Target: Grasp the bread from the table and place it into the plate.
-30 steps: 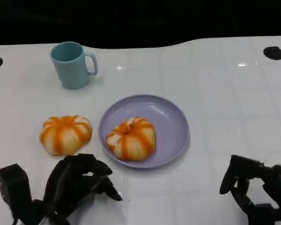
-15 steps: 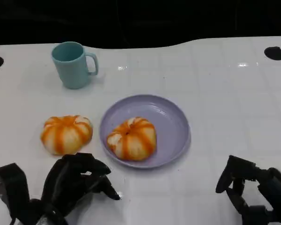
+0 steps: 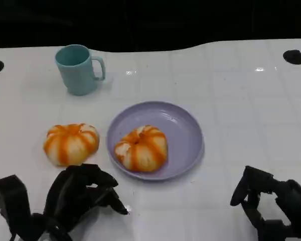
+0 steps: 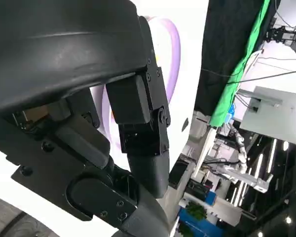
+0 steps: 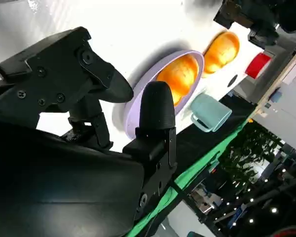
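Observation:
One orange-and-white striped bread (image 3: 141, 148) lies inside the lilac plate (image 3: 183, 125), slightly left of its centre; the right wrist view shows this bread (image 5: 180, 75) on the plate (image 5: 140, 89) too. A second striped bread (image 3: 70, 143) sits on the white table just left of the plate, also seen as a bread (image 5: 222, 51) in the right wrist view. My left hand (image 3: 80, 193) hovers near the front edge, just below that loose bread, fingers curled and holding nothing. My right hand (image 3: 263, 201) is at the lower right, apart from the plate, fingers closed and empty.
A teal mug (image 3: 78, 69) stands at the back left, handle to the right. Two dark round holes (image 3: 294, 56) mark the table's far corners. The table's black far edge runs along the top.
The right hand has drifted slightly left and down near the front edge. The left hand has barely sunk. Both breads, plate and mug are where they were.

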{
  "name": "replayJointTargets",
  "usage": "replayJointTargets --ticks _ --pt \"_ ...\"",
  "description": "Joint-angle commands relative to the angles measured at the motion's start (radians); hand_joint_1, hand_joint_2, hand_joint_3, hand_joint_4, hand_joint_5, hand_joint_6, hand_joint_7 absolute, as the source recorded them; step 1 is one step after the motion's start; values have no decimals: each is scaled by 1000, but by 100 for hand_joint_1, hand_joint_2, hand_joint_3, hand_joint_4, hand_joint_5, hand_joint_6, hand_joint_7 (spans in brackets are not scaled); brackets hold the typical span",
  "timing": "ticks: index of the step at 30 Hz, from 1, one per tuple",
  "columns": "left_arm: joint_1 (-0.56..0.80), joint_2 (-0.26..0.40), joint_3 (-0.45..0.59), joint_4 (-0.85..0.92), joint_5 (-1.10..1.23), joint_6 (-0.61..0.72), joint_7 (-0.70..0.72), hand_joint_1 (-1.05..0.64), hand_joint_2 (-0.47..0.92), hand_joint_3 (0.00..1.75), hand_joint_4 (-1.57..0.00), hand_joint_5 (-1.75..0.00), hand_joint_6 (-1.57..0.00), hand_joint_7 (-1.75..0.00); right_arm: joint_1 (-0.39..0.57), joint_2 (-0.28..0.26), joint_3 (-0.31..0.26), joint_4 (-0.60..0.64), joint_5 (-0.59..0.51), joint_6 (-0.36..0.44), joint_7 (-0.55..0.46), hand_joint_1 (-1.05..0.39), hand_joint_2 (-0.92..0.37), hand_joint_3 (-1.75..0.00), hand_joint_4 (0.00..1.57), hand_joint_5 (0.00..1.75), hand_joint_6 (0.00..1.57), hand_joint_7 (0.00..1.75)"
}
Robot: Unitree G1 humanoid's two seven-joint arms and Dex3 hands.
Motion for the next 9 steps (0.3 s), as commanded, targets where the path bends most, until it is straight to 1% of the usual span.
replayJointTargets --ticks 1,9 --pt "15 17 6 -11 -8 9 -5 -105 69 0 -157 -59 -157 -21 -1 1 -19 13 -5 -29 -24 -12 -52 -124 69 175 47 161" --pt "14 20 10 -17 -18 17 -14 -105 69 0 -157 -58 -157 -20 -3 1 -20 18 11 -40 -21 -10 -51 -125 68 175 48 160"
